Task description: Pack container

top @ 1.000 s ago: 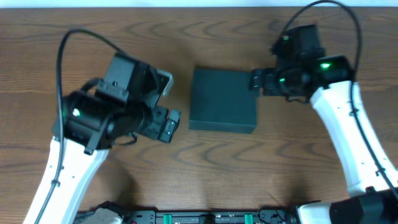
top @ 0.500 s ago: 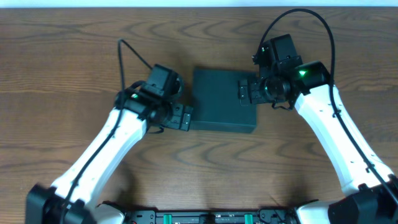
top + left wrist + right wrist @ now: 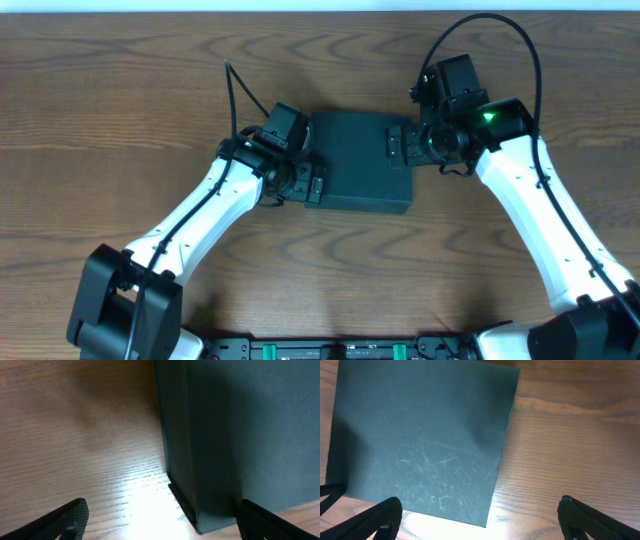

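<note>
The container (image 3: 355, 160) is a dark green-black square box, lid closed, at the table's middle. It also shows in the left wrist view (image 3: 240, 435) and the right wrist view (image 3: 425, 440). My left gripper (image 3: 315, 187) is open, its fingers (image 3: 160, 520) straddling the box's left front corner, a little above the table. My right gripper (image 3: 396, 145) is open and empty, its fingers (image 3: 480, 515) over the box's right edge, above its lid.
The wooden table (image 3: 150, 80) surrounds the box. Both arms reach in from the front, the left arm (image 3: 190, 225) and the right arm (image 3: 545, 220). A black rail (image 3: 320, 350) runs along the front edge.
My left arm has swung right and reached in until its open fingers straddle the box's left front corner. My right gripper moved left over the box's right edge, then held.
</note>
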### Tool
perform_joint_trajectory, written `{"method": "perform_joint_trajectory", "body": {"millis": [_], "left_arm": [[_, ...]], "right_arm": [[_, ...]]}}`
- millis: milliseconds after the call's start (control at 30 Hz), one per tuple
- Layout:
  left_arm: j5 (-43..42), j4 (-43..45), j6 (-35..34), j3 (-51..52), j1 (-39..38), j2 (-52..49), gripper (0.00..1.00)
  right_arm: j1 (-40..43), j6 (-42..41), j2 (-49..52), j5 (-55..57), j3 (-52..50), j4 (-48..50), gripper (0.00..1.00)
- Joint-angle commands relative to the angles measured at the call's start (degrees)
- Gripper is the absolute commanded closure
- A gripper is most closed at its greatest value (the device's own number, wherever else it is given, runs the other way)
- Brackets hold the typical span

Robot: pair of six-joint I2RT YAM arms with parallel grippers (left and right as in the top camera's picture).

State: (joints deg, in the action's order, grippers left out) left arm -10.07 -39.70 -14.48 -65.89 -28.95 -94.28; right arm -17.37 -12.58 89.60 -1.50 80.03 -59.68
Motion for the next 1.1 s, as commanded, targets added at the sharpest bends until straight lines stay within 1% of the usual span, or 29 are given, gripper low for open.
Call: {"method": "perform_joint_trajectory", "body": {"millis": [0,67,300,433,567,667,733,900,1000,1067], "left_arm": [[2.01,0.55,-1.05,-0.15,0.04,-1.49,0.05],[3.13,0.42,-1.42,-0.15,0.04,-2.03,0.04],[3.04,-0.59,-1.46,-0.15,0.02,-4.63,0.05],[3.04,-0.94,-2.84,-0.15,0.04,-5.38,0.05],[2.69,-1.29,-4.24,-0.66,0.04,-4.28,0.05],[2.60,-3.23,-4.17,-1.95,0.04,-1.62,0.05],[2.99,-4.50,-3.91,-2.95,0.09,0.76,0.05],[6.14,-6.16,-3.69,-3.48,2.23,6.75,0.05],[10.05,-6.78,-2.95,-3.48,4.61,7.41,0.05],[10.25,-6.71,-2.12,-3.34,6.10,6.60,0.04]], "right_arm": [[0.31,-0.68,0.42,0.66,-0.28,0.04,0.01],[0.31,-0.68,0.42,0.66,-0.28,0.07,0.01],[0.31,-0.68,0.42,0.66,-0.28,0.00,0.01],[0.31,-0.68,0.42,0.72,-0.28,-0.04,0.01],[0.70,-0.70,0.39,4.02,-0.28,-0.07,0.01],[3.23,-0.76,0.39,4.63,-0.28,-0.28,0.01],[6.12,-2.27,0.39,4.44,-0.28,-0.48,0.01],[13.62,-2.82,0.85,4.28,-0.28,-0.17,0.01],[14.82,-2.84,2.43,4.28,-0.28,0.02,0.01],[14.62,-2.86,4.02,4.20,-0.28,0.15,0.01]]}}
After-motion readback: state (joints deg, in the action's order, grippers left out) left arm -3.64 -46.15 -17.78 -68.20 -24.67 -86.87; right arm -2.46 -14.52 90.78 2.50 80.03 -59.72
